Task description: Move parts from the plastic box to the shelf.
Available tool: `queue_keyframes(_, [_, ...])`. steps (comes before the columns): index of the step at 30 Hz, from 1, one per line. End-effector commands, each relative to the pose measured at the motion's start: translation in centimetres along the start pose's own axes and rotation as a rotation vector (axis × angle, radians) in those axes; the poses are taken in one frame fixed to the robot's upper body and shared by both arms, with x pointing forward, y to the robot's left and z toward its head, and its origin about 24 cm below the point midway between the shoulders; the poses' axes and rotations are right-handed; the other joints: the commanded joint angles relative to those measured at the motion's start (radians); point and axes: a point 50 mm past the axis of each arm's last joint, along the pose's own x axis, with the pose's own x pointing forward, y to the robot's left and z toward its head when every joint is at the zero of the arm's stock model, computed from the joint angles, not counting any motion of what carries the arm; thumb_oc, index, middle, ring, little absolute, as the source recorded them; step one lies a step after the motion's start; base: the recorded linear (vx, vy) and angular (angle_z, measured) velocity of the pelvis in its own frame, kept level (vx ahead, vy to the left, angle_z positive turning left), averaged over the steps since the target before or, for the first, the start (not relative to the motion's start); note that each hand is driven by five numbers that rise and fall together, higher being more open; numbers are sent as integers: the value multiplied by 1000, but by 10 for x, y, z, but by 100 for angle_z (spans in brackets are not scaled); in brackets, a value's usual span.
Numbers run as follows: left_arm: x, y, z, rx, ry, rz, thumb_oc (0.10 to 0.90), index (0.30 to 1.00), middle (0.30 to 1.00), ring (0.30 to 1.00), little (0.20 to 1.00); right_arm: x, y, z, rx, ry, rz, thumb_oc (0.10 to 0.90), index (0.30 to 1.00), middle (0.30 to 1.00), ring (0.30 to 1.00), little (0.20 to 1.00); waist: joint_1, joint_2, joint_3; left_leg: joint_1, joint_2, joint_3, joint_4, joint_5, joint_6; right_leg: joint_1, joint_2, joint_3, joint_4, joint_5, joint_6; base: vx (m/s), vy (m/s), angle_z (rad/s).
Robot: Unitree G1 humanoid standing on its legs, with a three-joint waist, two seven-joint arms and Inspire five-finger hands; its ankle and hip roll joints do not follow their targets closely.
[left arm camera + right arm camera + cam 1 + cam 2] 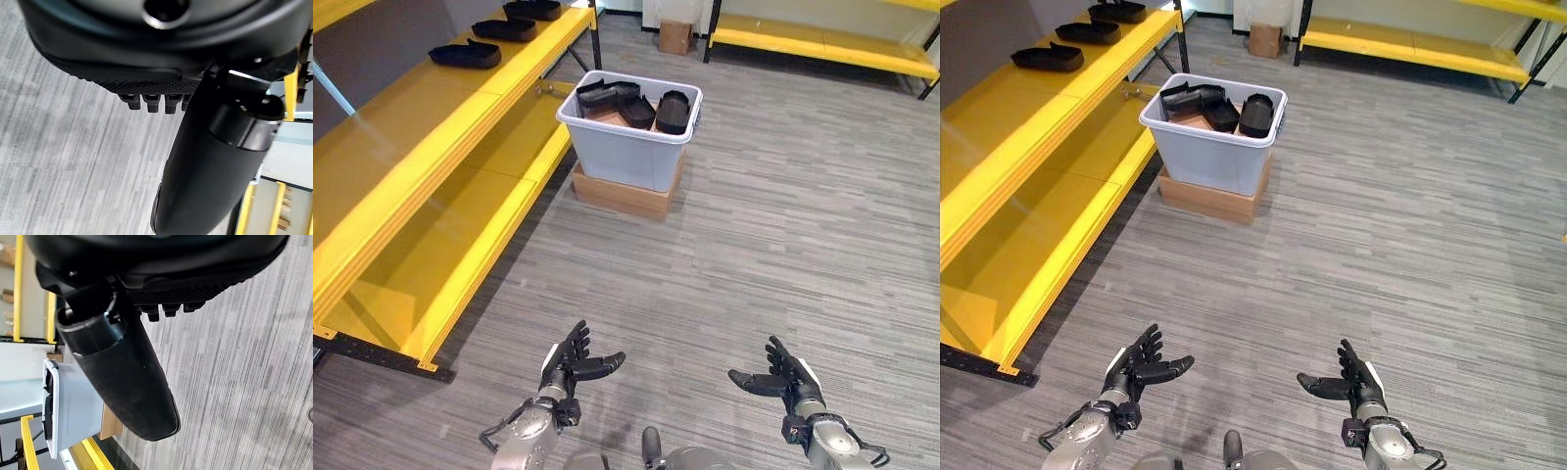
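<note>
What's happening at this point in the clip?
The robot stands back from a grey plastic box that sits on a flat cardboard base on the floor and holds several black parts. Three more black parts already lie on the yellow shelf to its left. The left hand and the right hand are both open and empty, held low, well short of the box.
</note>
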Motion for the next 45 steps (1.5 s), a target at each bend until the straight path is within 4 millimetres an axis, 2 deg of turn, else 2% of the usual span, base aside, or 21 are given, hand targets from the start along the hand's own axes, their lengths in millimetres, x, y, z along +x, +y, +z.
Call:
queue_keyframes(1, [0,0,41,2,-199,-33,900,1000,1000,1000,1000,1,-8,37,-60,-179,8,900,1000,1000,1000,1000,26,34,-11,41,-2,-3,-337,227,-13,62,-16,80,-48,-58,163,333,129,-7])
queue_keyframes(3, [-1,1,42,20,-209,-32,900,1000,1000,1000,1000,1,-5,33,-78,-162,22,900,1000,1000,1000,1000,38,50,-20,12,-23,-44,-398,249,-31,101,4,108,-57,-85,160,349,134,-15])
queue_keyframes(7, [-2,-1,40,1,-207,-40,900,1000,1000,1000,1000,1,2,30,-79,-153,53,900,1000,1000,1000,1000,41,61,-38,50,-1,-19,-398,294,-39,168,-10,126,-60,-126,165,423,214,-59])
queue_keyframes(9, [-1,-2,49,17,-234,-48,900,1000,1000,1000,1000,3,9,34,-55,-164,74,900,1000,1000,1000,1000,58,44,-63,58,-24,13,-341,270,-9,189,-70,118,-12,-164,195,398,228,-32])
queue_keyframes(10, [-1,-2,49,18,-234,-48,900,1000,1000,1000,1000,3,9,34,-55,-164,74,900,1000,1000,1000,1000,58,44,-64,58,-24,13,-341,270,-9,189,-71,118,-12,-164,195,375,222,-28])
queue_keyframes(12, [0,-1,53,36,-240,-52,900,1000,1000,1000,1000,5,18,39,-52,-183,101,900,1000,1000,1000,1000,69,22,-73,45,-55,46,-241,184,40,158,-132,110,132,-152,231,394,239,-17])
queue_keyframes(17, [1,-3,59,77,-250,-65,900,1000,1000,1000,1000,4,27,41,-17,-200,128,900,1000,1000,1000,1000,39,30,-57,122,-112,48,-206,83,100,2,-136,109,536,117,283,282,201,3])
queue_keyframes(19, [1,-1,61,96,-252,-58,900,1000,1000,1000,1000,3,29,40,-6,-200,133,900,1000,1000,1000,1000,17,54,-31,180,-106,46,-220,61,115,-89,-105,80,666,110,276,283,223,23])
queue_keyframes(21, [1,1,60,108,-249,-56,900,1000,1000,1000,1000,2,30,38,-4,-193,138,900,1000,1000,1000,1000,-6,79,-8,242,-104,28,-243,48,122,-220,-55,65,732,48,264,308,185,32])
queue_keyframes(23, [0,2,59,99,-245,-54,900,1000,1000,1000,1000,1,31,36,7,-189,145,900,1000,1000,1000,1000,-29,89,11,298,-113,9,-261,33,120,-300,-30,36,666,-15,245,335,102,22])
queue_keyframes(25, [0,4,58,95,-241,-51,900,1000,1000,1000,1000,0,28,36,10,-186,136,900,1000,1000,1000,1000,-39,90,15,347,-125,7,-275,6,115,-295,-59,-28,489,-48,232,353,27,30])
queue_keyframes(27, [-1,5,56,89,-240,-48,900,1000,1000,1000,1000,0,25,36,1,-184,128,900,1000,1000,1000,1000,-42,85,11,397,-138,10,-288,-25,102,-300,-85,-85,215,-2,242,337,-39,6])
queue_keyframes(28, [-1,5,56,89,-240,-48,900,1000,1000,1000,1000,0,25,36,0,-184,128,900,1000,1000,1000,1000,-42,85,13,399,-137,9,-288,-25,102,-297,-84,-86,212,-2,242,381,-76,-5])
queue_keyframes(29, [-1,5,54,86,-235,-48,900,1000,1000,1000,1000,0,24,39,-12,-192,130,900,1000,1000,1000,1000,-44,79,12,434,-142,7,-289,-51,89,-292,-105,-108,71,45,262,359,-81,2])
queue_keyframes(32, [-2,6,51,88,-232,-44,900,1000,1000,1000,1000,-1,21,41,-34,-204,121,900,1000,1000,1000,1000,-47,77,5,508,-135,0,-298,-81,68,-292,-124,-151,-6,95,283,379,-92,19])
queue_keyframes(35, [0,-1,47,77,-216,-64,900,1000,1000,1000,1000,-2,16,39,-23,-203,101,900,1000,1000,1000,1000,-65,70,-33,556,-119,-9,-276,-120,48,-241,-118,-148,-24,133,269,456,-165,44])
queue_keyframes(37, [2,-6,48,59,-224,-71,900,1000,1000,1000,1000,-1,15,45,-30,-219,103,900,1000,1000,1000,1000,-74,102,-54,571,-64,-12,-233,-86,11,-227,-91,-160,23,108,240,511,-247,71])
queue_keyframes(38, [2,-6,48,59,-224,-71,900,1000,1000,1000,1000,-1,15,45,-30,-219,104,900,1000,1000,1000,1000,-76,99,-56,568,-67,-14,-234,-83,12,-229,-94,-160,23,109,240,281,-155,54])
queue_keyframes(41, [3,-9,51,50,-236,-75,900,1000,1000,1000,1000,-1,15,48,-19,-233,113,900,1000,1000,1000,1000,-81,120,-69,537,-11,-9,-108,32,-39,-193,-48,-153,36,54,196,296,-197,7])
queue_keyframes(43, [3,-7,52,36,-240,-64,900,1000,1000,1000,1000,0,15,48,-17,-229,119,900,1000,1000,1000,1000,-71,112,-65,474,10,-7,70,137,-59,-149,-27,-141,26,27,168,294,-256,-18])
queue_keyframes(45, [2,-6,52,27,-243,-56,900,1000,1000,1000,1000,0,15,50,-33,-233,132,900,1000,1000,1000,1000,-46,92,-44,389,-9,-24,290,194,-60,-97,-19,-116,11,7,142,247,-227,-20])
